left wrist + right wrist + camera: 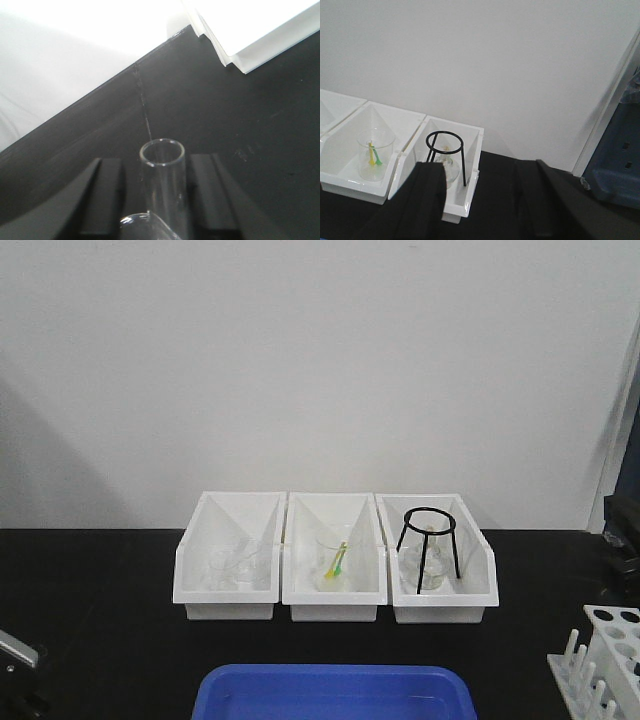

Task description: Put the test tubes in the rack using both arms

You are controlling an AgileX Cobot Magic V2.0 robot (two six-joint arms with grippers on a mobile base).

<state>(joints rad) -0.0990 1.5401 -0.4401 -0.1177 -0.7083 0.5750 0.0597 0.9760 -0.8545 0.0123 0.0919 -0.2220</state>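
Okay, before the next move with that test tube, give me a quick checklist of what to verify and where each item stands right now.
1. Test tube in the left gripper: not yet, it is ahead of the open fingers, but its rim looks whole.
2. Tube's lower end: cannot tell, it is hidden below the frame.
3. Right gripper free to receive: ok, open with nothing between its fingers.
4. Rack has free holes: ok, the visible holes look empty, though the frame edge cuts the rack off.
5. Tube clear of the white bin: ok, they are well apart.

Matte black left fingers (pixel 107 195), broad, blocky — right fingers (pixel 427 200) alike, silver-grey housing (pixel 12 652)
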